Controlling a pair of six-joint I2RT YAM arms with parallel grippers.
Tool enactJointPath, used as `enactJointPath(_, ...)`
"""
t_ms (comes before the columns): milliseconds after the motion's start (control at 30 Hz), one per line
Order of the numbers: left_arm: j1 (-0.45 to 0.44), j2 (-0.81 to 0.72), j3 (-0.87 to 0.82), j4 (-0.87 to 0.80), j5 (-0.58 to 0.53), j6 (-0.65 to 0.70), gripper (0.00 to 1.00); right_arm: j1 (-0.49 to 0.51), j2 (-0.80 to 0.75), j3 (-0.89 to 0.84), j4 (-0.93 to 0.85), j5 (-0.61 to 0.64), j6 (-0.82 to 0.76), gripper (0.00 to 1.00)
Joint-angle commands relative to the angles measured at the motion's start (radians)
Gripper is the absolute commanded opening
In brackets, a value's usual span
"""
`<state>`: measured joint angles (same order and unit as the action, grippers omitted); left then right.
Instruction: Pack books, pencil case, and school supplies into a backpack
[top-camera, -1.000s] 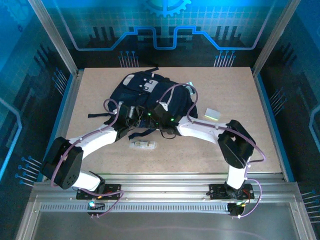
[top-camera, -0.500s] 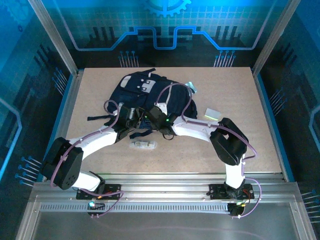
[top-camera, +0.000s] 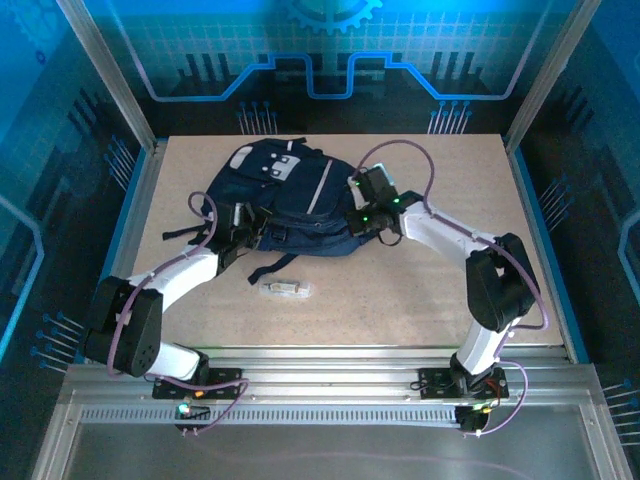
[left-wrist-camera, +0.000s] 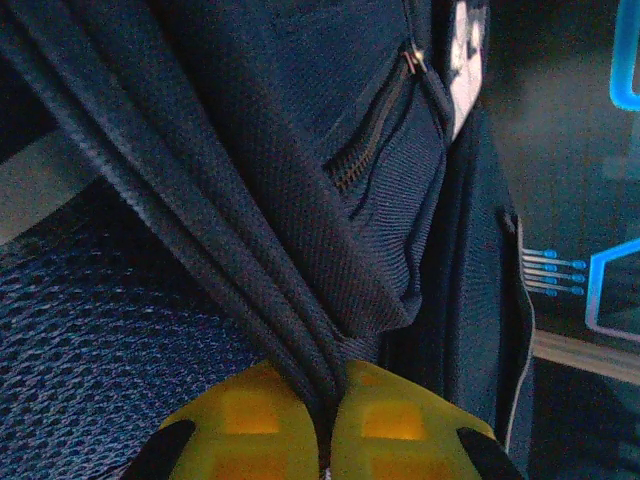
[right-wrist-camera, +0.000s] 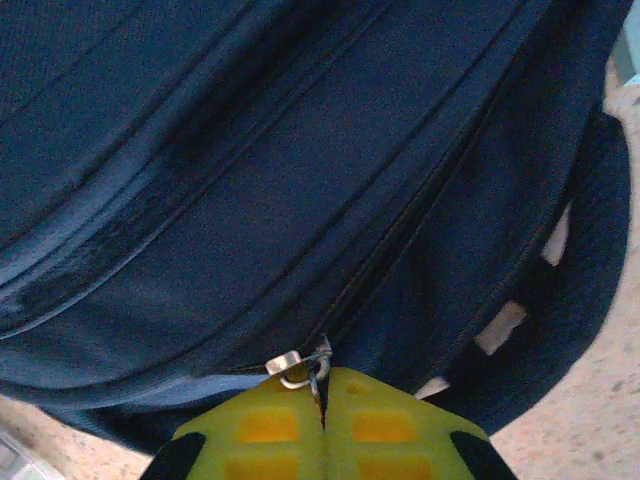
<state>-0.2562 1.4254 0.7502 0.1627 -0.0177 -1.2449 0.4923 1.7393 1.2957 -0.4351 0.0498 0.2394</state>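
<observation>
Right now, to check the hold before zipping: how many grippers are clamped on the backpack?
2. The left gripper pinches a fabric fold at the near-left edge of the backpack; the right gripper is shut on a silver zipper pull at its right edge.

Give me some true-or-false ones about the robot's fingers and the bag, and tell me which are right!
1. The left fingers pinch a fold of the backpack. True.
2. The right fingers are wide open. False: they are shut on the zipper pull.
3. A small clear tube lies on the table, on the near side of the backpack and apart from it. True.
4. The backpack is red. False: it is dark navy with pale patches.
</observation>
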Motion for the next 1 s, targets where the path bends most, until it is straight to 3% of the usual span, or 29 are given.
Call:
enactJointPath(0,0.05,-0.038,0.04,-0.041,-0.049,0.107,0.0,-0.126,-0.005,0.059,-0.093,0.021,-0.103,0.0)
enactJointPath(133,0.083,-0.002,0.09,-0.083,-0.011,0.181,0.0,-0.171,0.039,0.138,-0.136,-0.076,-0.137,0.0)
enactJointPath(233,0.111,0.047,0.129,-0.076,-0.021,0.223,0.0,-0.155,0.024,0.129,-0.126,-0.249,-0.156,0.0)
enactJointPath(333,0.139,0.134,0.192,-0.035,-0.01,0.26,0.0,-0.112,0.014,0.123,-0.125,-0.383,-0.145,0.0)
enactJointPath(533,0.154,0.324,0.369,0.004,0.104,0.281,0.0,0.027,0.033,0.134,-0.078,-0.479,-0.066,0.0)
enactJointPath(567,0.157,0.346,0.4,-0.007,0.135,0.284,0.07,0.049,0.046,0.148,-0.068,-0.476,-0.047,0.0)
enactJointPath(667,0.163,0.367,0.456,-0.065,0.2,0.296,0.61,0.1,0.096,0.191,-0.019,-0.463,-0.003,0.0)
enactJointPath(700,0.163,0.356,0.457,-0.091,0.202,0.299,0.69,0.11,0.117,0.21,-0.006,-0.461,0.011,0.0)
enactJointPath(767,0.163,0.305,0.432,-0.139,0.197,0.31,0.78,0.124,0.174,0.269,-0.003,-0.46,0.032,0.0)
enactJointPath(967,0.152,0.088,0.212,-0.154,0.196,0.241,0.81,0.136,0.289,0.369,-0.004,-0.424,0.092,0.0)
